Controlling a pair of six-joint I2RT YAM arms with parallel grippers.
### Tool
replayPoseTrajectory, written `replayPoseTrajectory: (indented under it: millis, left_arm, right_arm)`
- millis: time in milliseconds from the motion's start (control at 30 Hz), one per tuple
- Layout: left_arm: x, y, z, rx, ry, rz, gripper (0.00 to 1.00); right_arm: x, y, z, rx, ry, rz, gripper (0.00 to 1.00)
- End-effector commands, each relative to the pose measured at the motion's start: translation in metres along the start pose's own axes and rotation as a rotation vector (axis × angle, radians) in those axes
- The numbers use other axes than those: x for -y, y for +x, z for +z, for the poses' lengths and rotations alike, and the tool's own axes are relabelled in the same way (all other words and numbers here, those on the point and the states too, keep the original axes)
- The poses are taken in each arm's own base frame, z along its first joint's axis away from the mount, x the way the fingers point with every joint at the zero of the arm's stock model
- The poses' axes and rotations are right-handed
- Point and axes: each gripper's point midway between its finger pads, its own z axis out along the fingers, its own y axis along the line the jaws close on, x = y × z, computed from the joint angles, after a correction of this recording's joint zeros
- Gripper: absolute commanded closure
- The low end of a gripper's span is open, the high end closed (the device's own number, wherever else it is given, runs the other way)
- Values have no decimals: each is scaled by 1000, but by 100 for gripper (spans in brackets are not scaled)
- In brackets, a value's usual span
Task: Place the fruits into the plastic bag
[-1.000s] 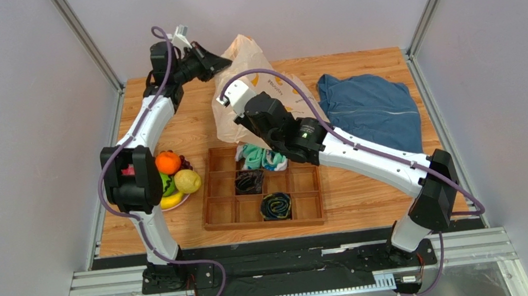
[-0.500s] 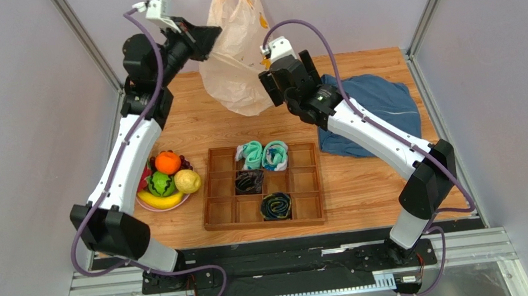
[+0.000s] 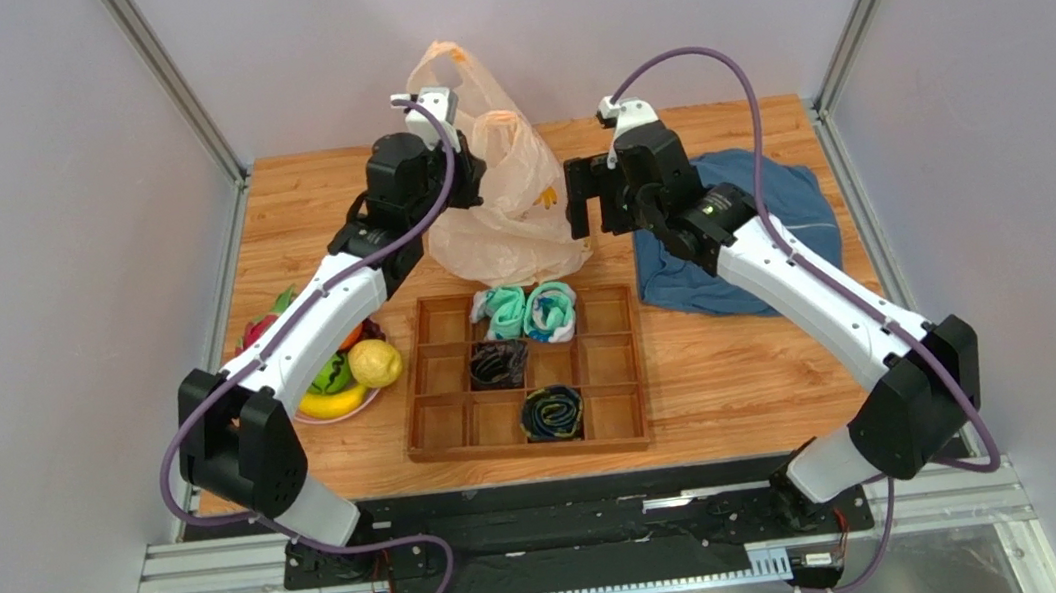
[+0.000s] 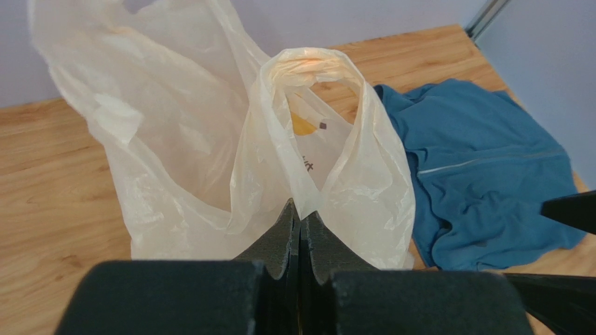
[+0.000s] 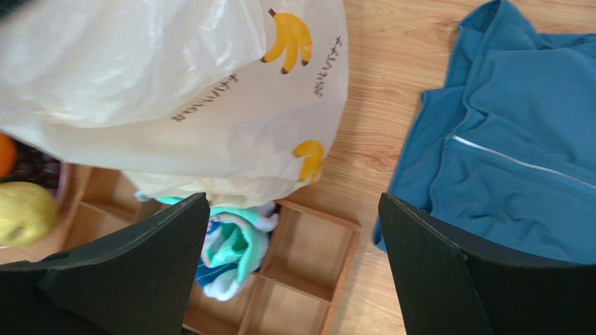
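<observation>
Plastic bag (image 3: pixel 509 216) hangs crinkled, translucent, pinched in left claw (image 4: pixel 299 211).

The left arm (image 3: pixel 311 323) reached up and forward from its base, elbow bent low at the near left, forearm angled toward the far middle of the tabletop. The left gripper (image 4: pixel 299 213) had its two fingers pressed flat together, pinching a fold of the plastic bag (image 4: pixel 210 139). The right arm (image 3: pixel 806 293) stretched from the near right toward the far centre, wrist raised. The right gripper (image 5: pixel 292 202) pointed downward with its fingers spread wide apart, holding nothing.
</observation>
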Motion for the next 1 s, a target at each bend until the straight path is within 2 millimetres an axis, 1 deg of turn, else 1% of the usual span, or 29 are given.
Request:
replayPoseTrajectory:
  millis: [0,67,100,133,167,200,233,267,300,333,367,400,433,467,500,533,567,633,667,700,767,833,900,967]
  left_arm:
    - [6,-25,-7,69,-24,54,100]
    - [8,-21,-9,61,-14,45,100]
    - [9,-17,-10,55,-10,29,100]
    - [10,-16,-11,54,-8,20,100]
    - [12,-19,-14,68,2,11,100]
    - [15,-18,-16,69,13,-4,100]
    - [16,-14,-17,62,18,-11,100]
    - [19,-16,-20,71,25,-18,100]
    - [22,-10,-22,59,35,-26,100]
    - [28,-12,-27,65,58,-29,100]
    - [34,-9,-29,62,76,-34,100]
    - [36,-1,-31,49,82,-39,100]
    - [39,-4,-36,66,92,-39,100]
    - [44,-2,-39,65,101,-42,100]
    - [45,6,-40,53,105,-44,100]
    - [48,6,-44,54,111,-43,100]
    - [52,9,-45,47,120,-44,100]
    - [56,14,-50,40,136,-42,100]
    - [61,17,-51,38,147,-33,100]
    - [63,19,-53,34,153,-26,100]
    - [68,22,-55,30,160,-9,100]
    - [68,26,-56,20,156,-7,100]
    - [69,28,-58,20,158,-2,100]
    - [72,29,-59,21,167,17,100]
  right_arm:
    - [-31,-48,-35,147,-167,162,4]
    - [-41,-61,-43,162,-210,257,5]
    - [-45,-64,-43,156,-222,294,6]
    - [-52,-76,-48,171,-250,353,7]
    - [-60,-78,-49,160,-286,368,8]
    - [-64,-78,-43,141,-301,385,8]
    - [-68,-84,-45,138,-307,407,9]
    - [-69,-86,-43,130,-308,432,9]
    - [-72,-88,-42,121,-311,446,9]
    - [-73,-89,-37,111,-307,462,10]
    - [-76,-92,-38,108,-316,497,10]
    - [-77,-98,-37,126,-327,516,11]
    - [-80,-100,-37,130,-337,529,11]
    - [-84,-105,-37,129,-356,560,11]
    - [-87,-109,-37,133,-374,572,12]
    - [-93,-108,-32,110,-397,581,13]
    - [-98,-112,-33,106,-415,602,14]
    - [-103,-110,-27,77,-429,632,16]
    - [-104,-107,-20,59,-424,642,16]
    - [-106,-109,-19,53,-430,662,17]
    - [-110,-106,-13,32,-438,672,18]
    - [-107,-103,-9,15,-408,695,21]
    - [-102,-88,-1,-26,-363,709,22]
    - [-103,-83,2,-43,-359,725,23]
